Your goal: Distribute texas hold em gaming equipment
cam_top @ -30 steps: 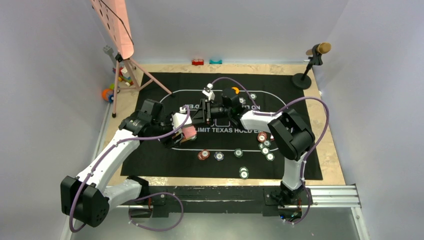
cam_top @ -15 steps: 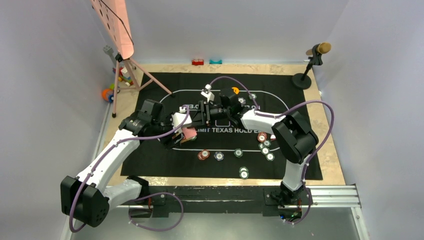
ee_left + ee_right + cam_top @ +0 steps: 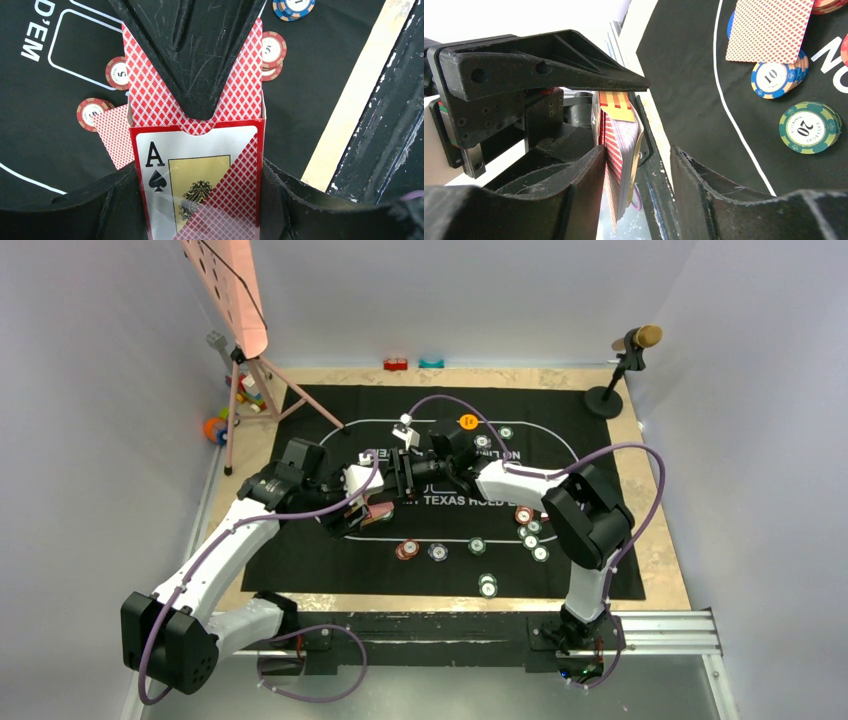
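My left gripper (image 3: pixel 197 200) is shut on a red box of playing cards (image 3: pixel 200 175) with an ace of spades on its front; red-backed cards stick out of its open top. My right gripper (image 3: pixel 636 185) is open and straddles the cards' (image 3: pixel 621 165) free end: they touch its left finger and stand clear of the right one. From above, both grippers (image 3: pixel 390 490) meet over the mat's left-centre. One loose card (image 3: pixel 112 135) lies face down on the mat. Red chips (image 3: pixel 117 72), a blue chip (image 3: pixel 774 77) and a green chip (image 3: pixel 809 126) lie around. An orange button disc (image 3: pixel 467 421) sits farther back.
The black mat (image 3: pixel 300 560) covers the table. More chips lie near the front (image 3: pixel 487 585) and right (image 3: pixel 530 535). A pink stand on a tripod (image 3: pixel 240 340) and toy blocks (image 3: pixel 230 405) are at the far left, and a microphone stand (image 3: pixel 620 370) at the far right.
My right gripper has slid left and nearer onto the cards in the left gripper, opening a little wider, and has uncovered the orange disc. The left arm has stayed put.
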`<state>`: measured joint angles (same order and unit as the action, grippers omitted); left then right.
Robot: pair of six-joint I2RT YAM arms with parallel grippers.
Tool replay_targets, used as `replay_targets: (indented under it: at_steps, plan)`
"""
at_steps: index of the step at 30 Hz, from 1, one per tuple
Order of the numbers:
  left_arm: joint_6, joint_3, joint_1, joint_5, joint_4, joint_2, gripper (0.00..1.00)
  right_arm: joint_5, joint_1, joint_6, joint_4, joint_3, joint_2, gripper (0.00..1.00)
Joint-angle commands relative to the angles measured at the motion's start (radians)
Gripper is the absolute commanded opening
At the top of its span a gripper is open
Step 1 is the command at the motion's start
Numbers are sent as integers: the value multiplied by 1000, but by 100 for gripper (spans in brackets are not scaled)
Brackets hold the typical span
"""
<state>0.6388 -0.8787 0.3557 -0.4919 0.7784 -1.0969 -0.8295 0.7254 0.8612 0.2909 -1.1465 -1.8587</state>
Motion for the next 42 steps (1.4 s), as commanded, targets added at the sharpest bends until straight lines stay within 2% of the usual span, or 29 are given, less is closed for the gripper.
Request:
replay_targets:
  at_steps: [1, 15, 21, 28, 33, 38, 42]
  plan:
    - [-12, -49, 2, -34, -33, 22, 56, 5, -13, -22, 0, -3, 46, 51]
    - [-19, -54, 2, -43, -34, 22, 56, 16, -78, -33, -10, 66, 121, 42]
    - [-18, -50, 0, -40, -37, 24, 56, 18, -109, -42, -30, 73, 151, 26]
    - [-14, -48, -1, -37, -36, 26, 56, 21, -160, -76, -83, 78, 197, 20]
    - [-14, -49, -3, -36, -36, 21, 56, 16, -217, -97, -120, 72, 220, 0]
    - [-10, -54, -3, -30, -31, 20, 56, 26, -329, -103, -148, 65, 235, 0]
    - [-12, -66, -4, -31, -12, 12, 56, 136, -439, -124, -219, 42, 220, 0]
